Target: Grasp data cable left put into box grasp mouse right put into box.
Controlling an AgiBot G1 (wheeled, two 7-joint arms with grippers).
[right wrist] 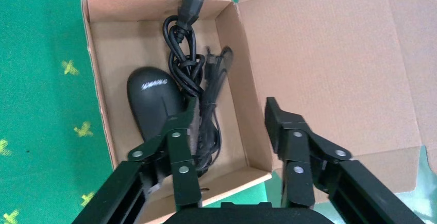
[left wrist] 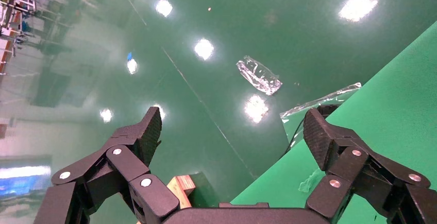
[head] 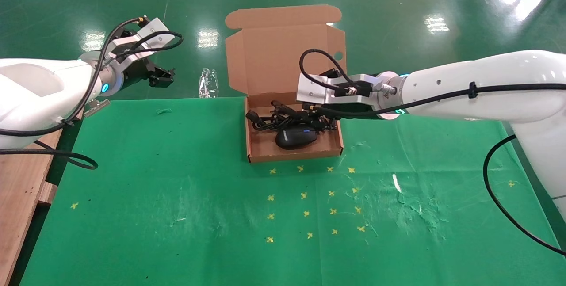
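Observation:
The brown cardboard box (head: 296,155) stands open at the table's far middle, its lid raised behind it. The coiled black data cable (head: 272,118) lies inside along the back, and the black mouse (head: 295,138) with a blue wheel lies in front of it. My right gripper (head: 325,122) hovers open and empty over the box's right side. In the right wrist view, the right gripper (right wrist: 230,108) straddles the box wall (right wrist: 242,95), beside the mouse (right wrist: 152,98) and cable (right wrist: 185,54). My left gripper (head: 161,76) is raised at the far left, open and empty, as the left wrist view (left wrist: 232,118) also shows.
A clear plastic wrapper (head: 208,82) lies on the floor beyond the table's far edge and also shows in the left wrist view (left wrist: 259,75). A wooden board (head: 17,197) borders the table's left side. Yellow cross marks (head: 309,197) dot the green cloth in front of the box.

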